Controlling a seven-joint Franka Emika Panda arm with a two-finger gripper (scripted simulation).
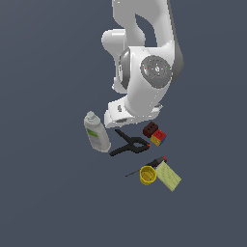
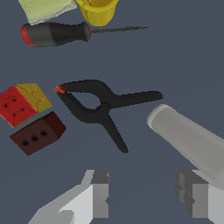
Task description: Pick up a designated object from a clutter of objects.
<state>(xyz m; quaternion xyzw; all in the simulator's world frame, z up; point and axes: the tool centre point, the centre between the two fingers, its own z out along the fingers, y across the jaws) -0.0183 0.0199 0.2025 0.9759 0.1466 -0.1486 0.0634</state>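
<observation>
**Now the claw hangs over the clamp, grasp not yet made**

Clearly, the step in hand is the approach. The claw (image 2: 144, 194) is released: its two grey fingers (image 2: 99, 192) stand wide apart with nothing between them. The black spring clamp with two thin handles and a small orange-red tip (image 2: 98, 107) lies flat on the dark table (image 1: 43, 193), untouched, in the middle of the clutter. In the exterior view it sits between the white plastic bottle with green label (image 1: 96, 132) on that view's left and the dark red-brown block (image 1: 150, 129) with the multicoloured cube (image 1: 158, 137) on that view's right. The black-and-red screwdriver (image 2: 57, 34) and the yellow cup (image 2: 97, 9) lie further off. Probably the next move calls for centring the fingers over the clamp's body, lowering, and closing, while staying apart from the bottle, which is near.
</observation>
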